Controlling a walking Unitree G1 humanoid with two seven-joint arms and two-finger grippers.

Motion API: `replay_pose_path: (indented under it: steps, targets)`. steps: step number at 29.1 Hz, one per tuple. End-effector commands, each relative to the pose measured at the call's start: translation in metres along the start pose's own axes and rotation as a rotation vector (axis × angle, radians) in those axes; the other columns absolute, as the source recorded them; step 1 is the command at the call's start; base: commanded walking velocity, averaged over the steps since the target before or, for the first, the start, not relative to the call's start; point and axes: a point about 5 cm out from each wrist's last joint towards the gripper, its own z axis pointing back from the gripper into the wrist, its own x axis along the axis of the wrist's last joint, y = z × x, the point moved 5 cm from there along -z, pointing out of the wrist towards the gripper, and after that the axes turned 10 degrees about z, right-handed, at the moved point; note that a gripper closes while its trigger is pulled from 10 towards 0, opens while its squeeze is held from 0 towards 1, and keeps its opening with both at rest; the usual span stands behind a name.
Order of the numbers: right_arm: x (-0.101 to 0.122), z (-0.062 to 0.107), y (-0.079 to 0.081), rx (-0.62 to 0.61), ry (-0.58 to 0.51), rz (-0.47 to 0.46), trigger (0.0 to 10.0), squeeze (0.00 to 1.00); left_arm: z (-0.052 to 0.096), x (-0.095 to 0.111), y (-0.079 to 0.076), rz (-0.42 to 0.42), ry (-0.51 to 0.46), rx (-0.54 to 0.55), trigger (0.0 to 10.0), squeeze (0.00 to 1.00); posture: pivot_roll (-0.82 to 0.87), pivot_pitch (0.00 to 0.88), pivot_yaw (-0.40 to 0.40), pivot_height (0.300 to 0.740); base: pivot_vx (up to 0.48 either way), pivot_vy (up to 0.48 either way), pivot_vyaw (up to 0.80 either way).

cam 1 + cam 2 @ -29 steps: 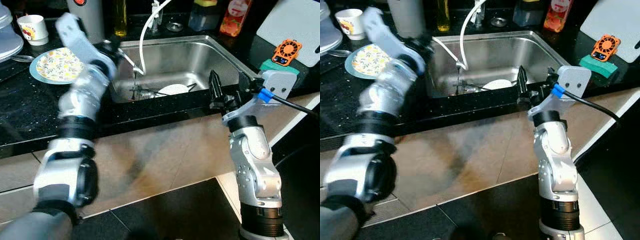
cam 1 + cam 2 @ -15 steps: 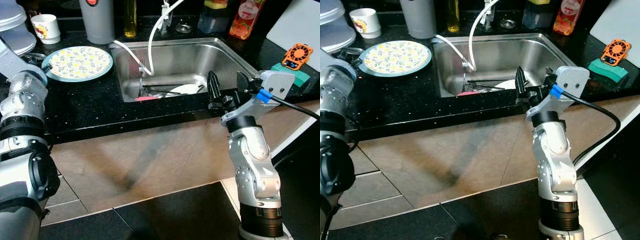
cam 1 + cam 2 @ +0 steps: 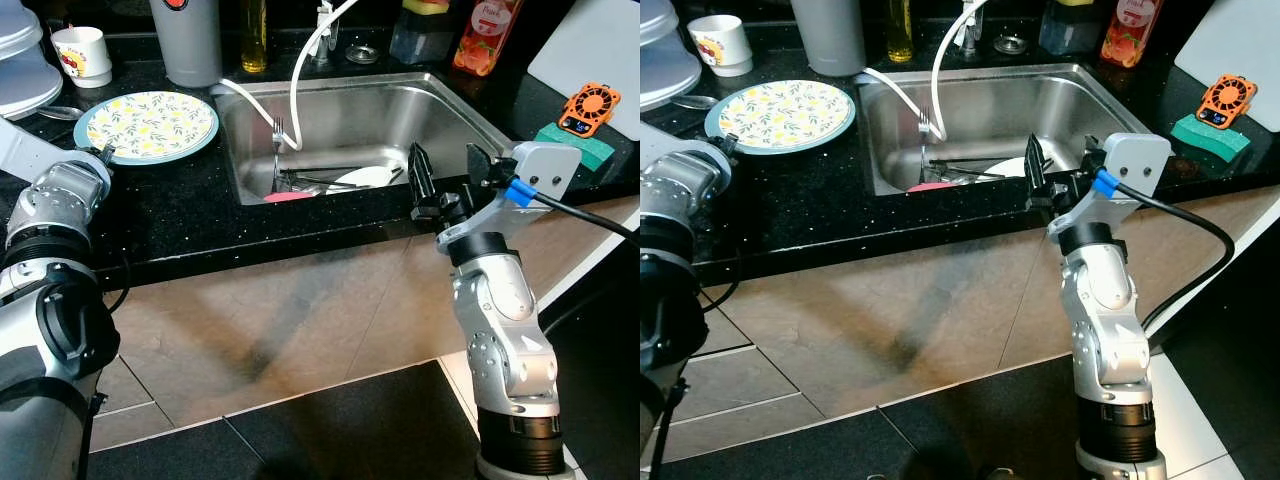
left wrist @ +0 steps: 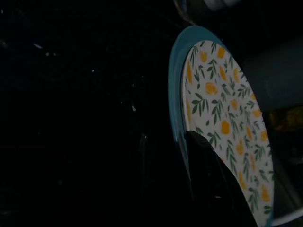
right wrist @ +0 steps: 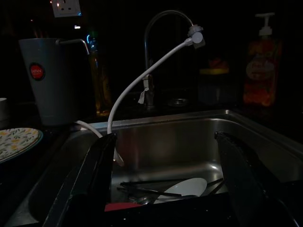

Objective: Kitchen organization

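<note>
Flat on the black bench (image 3: 180, 200) left of the sink (image 3: 450, 110): round floral plate (image 3: 147, 125), no long axis. Left pincer (image 3: 103, 154) at its near rim, grip unclear. Right pincer (image 3: 445, 185) spread wide at sink's front edge. Grey tumbler (image 5: 46, 80), red sticker reading "JAPAN".

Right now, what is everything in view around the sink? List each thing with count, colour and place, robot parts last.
Floral plate: 1, white with yellow flowers, blue rim, on the counter left of the sink.
Cup: 1, white, behind the plate.
Tall container: 1, grey, back of the counter.
Sink: 1, steel, centre.
Fork: 1, silver, standing upright in the sink.
White dish: 1, in the sink among utensils.
Hose: 1, white, from the tap into the sink.
Soap pump bottle: 1, orange, behind the sink.
Small fan: 1, orange, on a green sponge, right counter.
Left gripper: at the plate's rim.
Right gripper: open, at the sink's front edge.
</note>
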Motion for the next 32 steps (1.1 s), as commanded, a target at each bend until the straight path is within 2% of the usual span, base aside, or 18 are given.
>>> replay_pose_path:
  steps: [1,2,4,9,16,17,18,19,20,21,22,25,26,27,28,32]
  targets:
    - [0.001,0.002,-0.003,-0.002,0.001,0.008,10.0,0.00,-0.002,-0.018,0.014,0.036,0.065,0.043,8.4,0.00,0.06,0.127,-0.023,0.740,0.000,0.000,0.00]
    - [0.001,0.002,-0.003,-0.002,0.000,0.007,10.0,0.00,-0.002,-0.020,0.016,0.052,0.071,0.043,4.2,0.00,0.06,0.127,-0.023,0.740,0.000,0.000,0.00]
    - [0.002,0.002,-0.003,-0.002,-0.001,0.007,10.0,0.00,-0.003,-0.021,0.019,0.073,0.076,0.049,0.0,0.00,0.06,0.127,-0.023,0.740,0.000,0.000,0.00]
    - [0.002,0.000,-0.004,-0.004,-0.004,0.007,10.0,0.00,-0.003,-0.020,0.021,0.116,0.077,0.043,0.0,0.00,0.06,0.118,-0.025,0.740,0.000,0.000,0.00]
    - [0.003,-0.002,-0.005,-0.004,-0.009,0.007,10.0,0.00,-0.003,-0.006,0.020,0.146,0.045,0.009,0.0,0.00,0.06,0.115,-0.030,0.740,0.000,0.000,0.00]
    - [0.003,-0.002,-0.005,-0.005,-0.009,0.007,10.0,0.00,-0.003,-0.002,0.014,0.149,0.032,-0.024,0.0,0.00,0.06,0.114,-0.029,0.740,0.000,0.000,0.00]
    - [0.003,-0.002,-0.005,-0.006,-0.011,0.007,10.0,0.00,0.000,0.008,-0.008,0.156,0.003,-0.149,0.0,0.00,0.07,0.115,-0.029,0.740,0.000,0.000,0.00]
    - [0.003,-0.002,-0.005,-0.006,-0.011,0.007,10.0,0.00,0.000,0.008,-0.008,0.156,0.003,-0.149,0.0,0.00,0.07,0.115,-0.029,0.740,0.000,0.000,0.00]
    - [0.003,-0.002,-0.006,-0.006,-0.011,0.007,10.0,0.00,0.001,0.011,-0.017,0.158,-0.005,-0.202,0.0,0.00,0.07,0.115,-0.028,0.740,0.000,0.000,0.00]
    - [0.004,-0.003,-0.006,-0.007,-0.012,0.007,10.0,0.00,0.006,0.012,-0.035,0.156,0.010,-0.295,8.4,0.00,0.07,0.116,-0.029,0.740,0.000,0.000,0.00]
    - [0.004,-0.003,-0.006,-0.008,-0.013,0.007,10.0,0.00,0.011,0.012,-0.048,0.156,0.029,-0.373,10.0,0.00,0.07,0.116,-0.029,0.740,0.000,0.000,0.00]
    - [0.004,-0.003,-0.006,-0.009,-0.013,0.007,10.0,0.00,0.014,0.011,-0.056,0.155,0.043,-0.419,10.0,0.00,0.07,0.116,-0.029,0.740,0.000,0.000,0.00]
    - [0.005,-0.003,-0.006,-0.009,-0.016,0.006,10.0,0.00,0.019,0.010,-0.064,0.149,0.063,-0.474,10.0,0.00,0.07,0.116,-0.031,0.740,0.000,0.000,0.00]
    - [0.009,-0.006,-0.009,-0.021,-0.025,-0.059,10.0,0.00,0.034,-0.001,-0.075,0.110,0.139,-0.597,10.0,0.00,0.08,0.117,-0.037,0.740,0.000,0.000,0.00]
    - [0.010,-0.008,-0.011,-0.027,-0.027,-0.099,10.0,0.00,0.041,-0.006,-0.077,0.095,0.173,-0.640,10.0,0.00,0.08,0.117,-0.037,0.740,0.000,0.000,0.00]
    - [0.013,-0.013,-0.016,-0.047,-0.028,-0.254,10.0,0.00,0.055,-0.028,-0.074,0.092,0.275,-0.699,10.0,0.00,0.08,0.120,-0.041,0.740,0.000,0.000,0.00]
